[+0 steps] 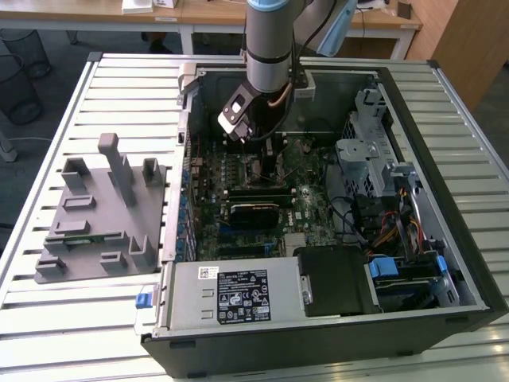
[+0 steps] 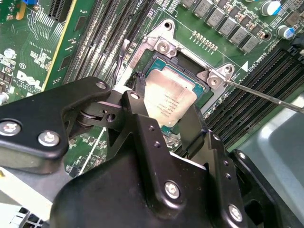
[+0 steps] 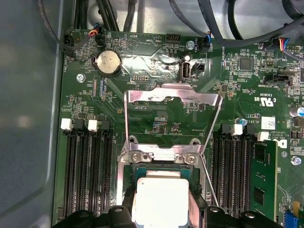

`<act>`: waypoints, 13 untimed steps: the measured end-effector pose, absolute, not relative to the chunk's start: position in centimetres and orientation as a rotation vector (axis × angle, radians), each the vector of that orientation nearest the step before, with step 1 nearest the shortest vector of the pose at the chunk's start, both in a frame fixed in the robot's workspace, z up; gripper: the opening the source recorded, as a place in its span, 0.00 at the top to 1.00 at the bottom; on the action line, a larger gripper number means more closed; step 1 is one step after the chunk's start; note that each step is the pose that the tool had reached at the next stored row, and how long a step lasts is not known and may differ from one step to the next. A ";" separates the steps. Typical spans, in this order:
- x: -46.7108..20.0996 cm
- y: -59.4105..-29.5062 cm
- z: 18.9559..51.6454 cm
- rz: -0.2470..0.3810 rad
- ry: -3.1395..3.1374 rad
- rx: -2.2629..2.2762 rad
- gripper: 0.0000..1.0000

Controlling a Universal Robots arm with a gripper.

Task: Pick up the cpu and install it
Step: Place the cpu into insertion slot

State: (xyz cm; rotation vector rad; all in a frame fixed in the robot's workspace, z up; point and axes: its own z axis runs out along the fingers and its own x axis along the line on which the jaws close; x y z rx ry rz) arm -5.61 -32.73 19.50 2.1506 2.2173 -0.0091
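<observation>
Pale metal slats form the table [image 1: 103, 79], and the open computer case [image 1: 334, 338] lies flat on it. Beside the case, on the exterior view's left, sits a grey moulded fixture [image 1: 95, 215]. Beyond the case stand wooden desks [image 1: 207, 12] and a wire basket [image 1: 20, 87]. The arm reaches down into the case.

Inside the case, the second wrist view shows the gripper [image 2: 166, 114] clasping the cpu [image 2: 168, 97] by two opposite edges, its fingers no wider apart than the chip, at the socket [image 2: 164, 47]. I cannot tell whether the cpu is seated. The first wrist view adds the load frame [image 3: 142, 95] swung open and a coin battery [image 3: 108, 62].
</observation>
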 end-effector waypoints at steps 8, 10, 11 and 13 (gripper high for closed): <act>-5.6 -32.7 19.4 -0.009 2.217 2.151 0.47; -5.6 -32.7 19.4 -0.009 2.217 2.151 0.47; -5.6 -32.7 19.4 -0.009 2.217 2.151 0.47; -5.6 -32.7 19.4 -0.008 2.217 2.151 0.46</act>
